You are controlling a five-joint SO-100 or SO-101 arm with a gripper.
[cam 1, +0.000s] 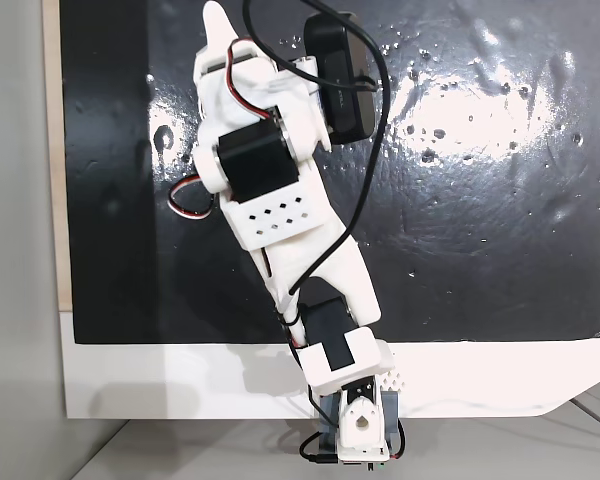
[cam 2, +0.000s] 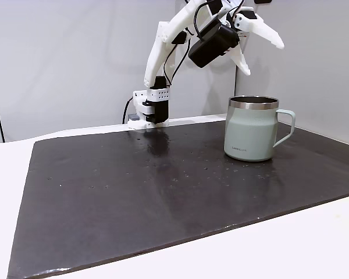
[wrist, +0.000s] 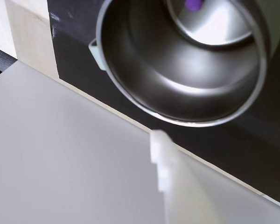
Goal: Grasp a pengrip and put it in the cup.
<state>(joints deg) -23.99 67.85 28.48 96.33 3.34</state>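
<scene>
Gripper [cam 2: 262,49] hangs spread and empty above the cup [cam 2: 251,129] — the pengrip [wrist: 192,4] already lies inside, at twelve o'clock in the wrist view — drop apparently done

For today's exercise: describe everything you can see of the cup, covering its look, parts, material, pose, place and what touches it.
The cup is a round mug, pale grey-green outside with a shiny metal rim and a small side handle. It stands upright on the black mat, apart from the arm's base. In the wrist view its inside is bare polished metal, and a small purple pengrip lies on its bottom. The open gripper hangs above it without touching.
</scene>
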